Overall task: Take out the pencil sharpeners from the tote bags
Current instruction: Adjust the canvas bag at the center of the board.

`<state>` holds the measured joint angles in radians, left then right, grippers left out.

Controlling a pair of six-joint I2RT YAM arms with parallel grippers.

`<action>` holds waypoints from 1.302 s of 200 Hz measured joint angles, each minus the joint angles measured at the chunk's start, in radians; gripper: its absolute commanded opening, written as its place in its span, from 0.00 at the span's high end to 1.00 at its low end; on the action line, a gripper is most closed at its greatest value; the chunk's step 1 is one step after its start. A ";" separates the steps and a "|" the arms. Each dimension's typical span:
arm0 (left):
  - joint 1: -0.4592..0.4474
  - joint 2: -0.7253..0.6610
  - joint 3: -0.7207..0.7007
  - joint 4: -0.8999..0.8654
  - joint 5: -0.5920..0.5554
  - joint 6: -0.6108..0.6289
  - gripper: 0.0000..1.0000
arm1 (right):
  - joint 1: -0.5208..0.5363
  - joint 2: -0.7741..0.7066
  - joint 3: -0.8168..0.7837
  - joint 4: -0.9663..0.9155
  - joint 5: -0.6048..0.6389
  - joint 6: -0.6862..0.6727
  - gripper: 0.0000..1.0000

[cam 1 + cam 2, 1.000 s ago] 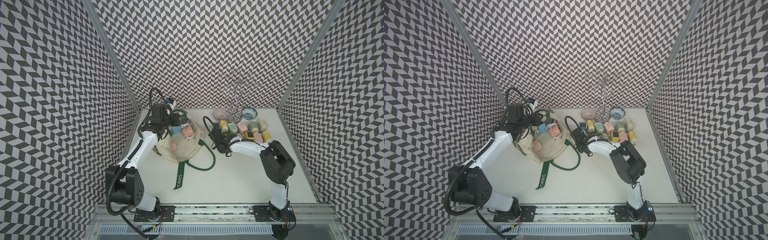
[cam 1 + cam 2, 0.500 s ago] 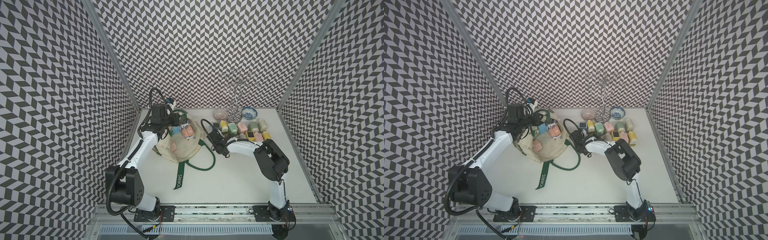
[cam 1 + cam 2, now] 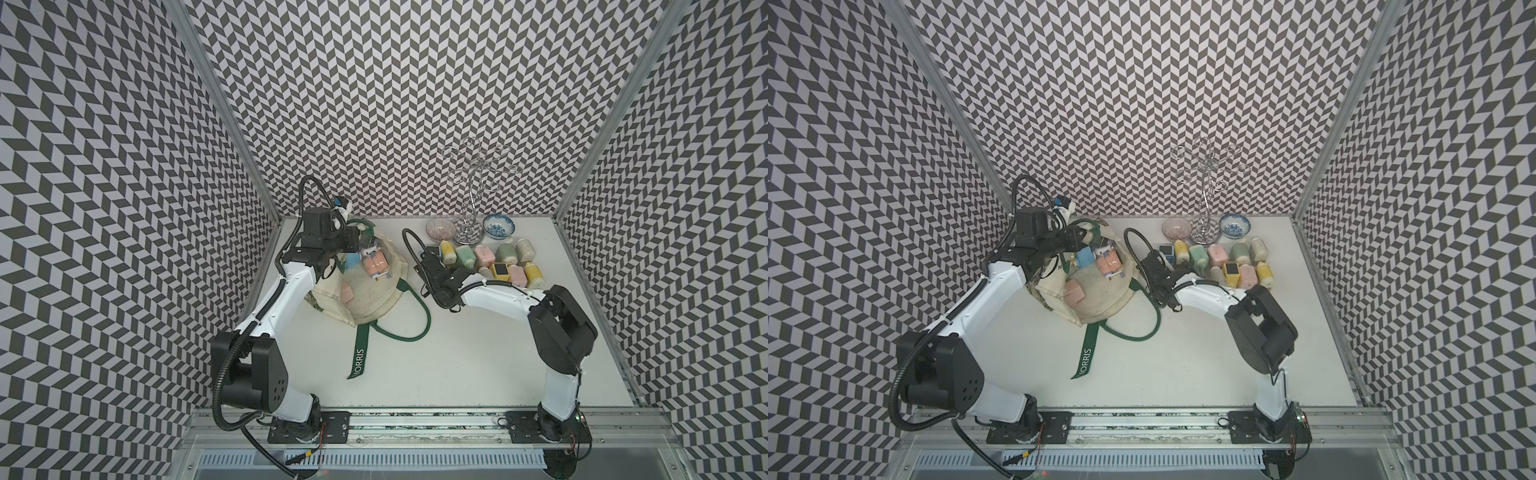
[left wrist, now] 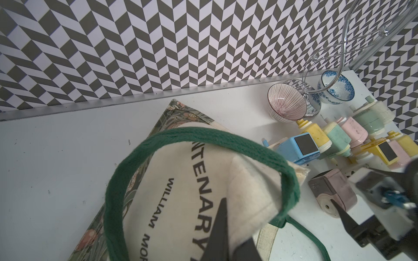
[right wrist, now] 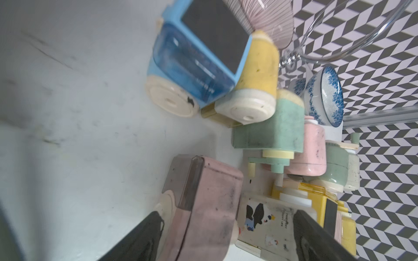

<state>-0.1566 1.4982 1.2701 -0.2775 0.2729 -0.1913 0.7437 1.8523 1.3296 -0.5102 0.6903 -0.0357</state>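
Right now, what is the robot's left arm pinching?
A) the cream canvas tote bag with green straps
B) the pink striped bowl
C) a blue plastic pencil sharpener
A: in the left wrist view, the jaws of the left gripper are shut on a fold of the cream canvas tote bag with green straps.

Robot lab test cell. Chevron-print walls box in white surface on three sides; aluminium corner post; left arm, right arm bolted to metal rail at front edge; exposed cabling.
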 measured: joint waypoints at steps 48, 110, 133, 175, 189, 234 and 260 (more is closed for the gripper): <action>-0.005 -0.001 0.000 -0.001 -0.008 0.013 1.00 | -0.001 -0.198 -0.092 0.149 -0.169 0.015 0.16; -0.078 -0.025 0.000 -0.049 -0.113 0.084 1.00 | -0.002 -0.338 -0.299 0.457 -0.606 0.064 0.19; -0.084 -0.060 -0.023 -0.063 -0.120 0.104 1.00 | -0.002 -0.324 -0.337 0.552 -0.694 0.064 0.14; -0.101 -0.172 -0.134 -0.060 -0.102 0.144 1.00 | -0.018 -0.158 -0.231 0.624 -0.732 0.011 0.12; -0.120 -0.213 -0.183 -0.058 -0.093 0.151 1.00 | -0.031 -0.091 -0.192 0.626 -0.749 0.006 0.16; -0.217 -0.279 -0.341 -0.054 -0.086 0.185 1.00 | -0.069 -0.002 -0.239 0.669 -0.849 0.045 0.41; -0.240 -0.274 -0.361 -0.065 -0.120 0.198 1.00 | -0.075 0.044 -0.199 0.625 -0.910 0.054 0.36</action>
<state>-0.3969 1.2247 0.9089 -0.3424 0.1528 0.0071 0.6689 1.8965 1.1305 0.1146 -0.2199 0.0185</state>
